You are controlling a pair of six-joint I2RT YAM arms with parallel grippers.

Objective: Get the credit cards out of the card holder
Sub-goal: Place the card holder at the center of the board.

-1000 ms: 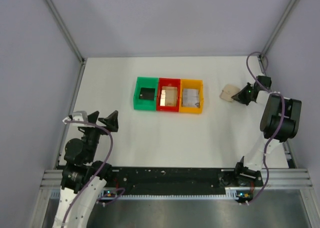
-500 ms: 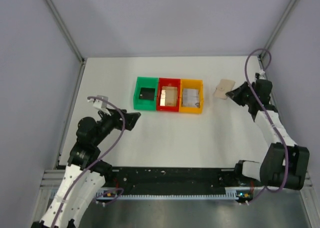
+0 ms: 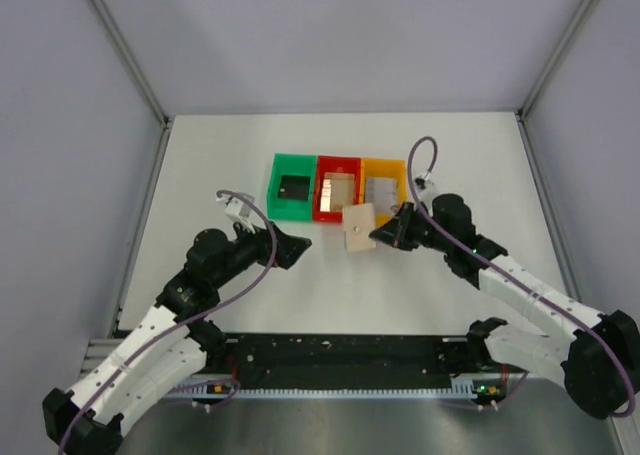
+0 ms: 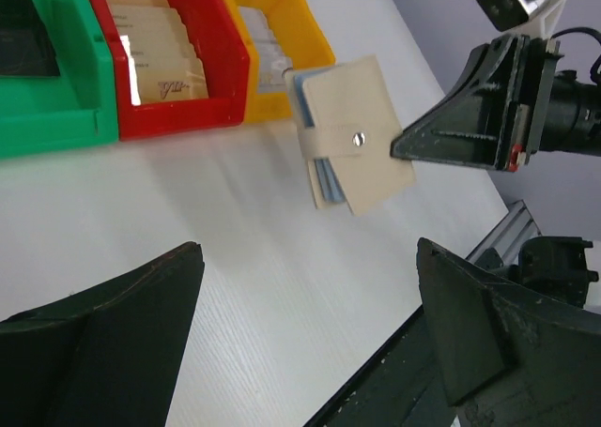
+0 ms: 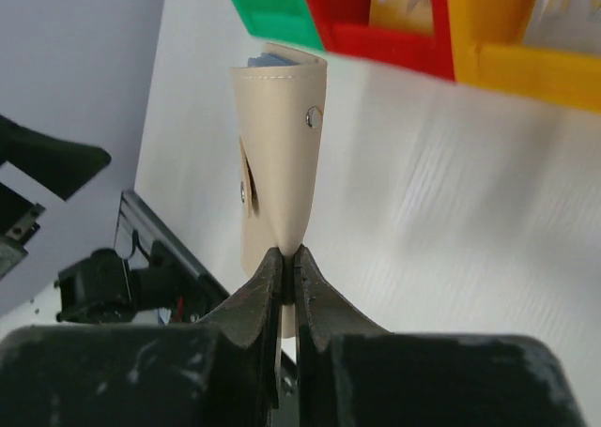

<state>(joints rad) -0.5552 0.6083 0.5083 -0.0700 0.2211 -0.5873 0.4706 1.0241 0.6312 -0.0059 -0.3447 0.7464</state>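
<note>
Your right fingers [image 5: 270, 282] are clenched on one edge of the card holder [image 5: 277, 155], a cream wallet snapped closed with blue edges showing at one side. It hangs just in front of the red bin [image 3: 337, 218] and the orange bin [image 3: 384, 222], apparently lifted clear of the white surface [image 3: 220, 175], though this is hard to judge from above. Your left fingers [image 4: 113, 338] are spread wide and grasp nothing, pointing toward the card holder from in front of the green bin [image 3: 272, 200].

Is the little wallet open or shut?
Shut. Its strap is snapped across the folded wallet; right fingers pinch one edge.
</note>
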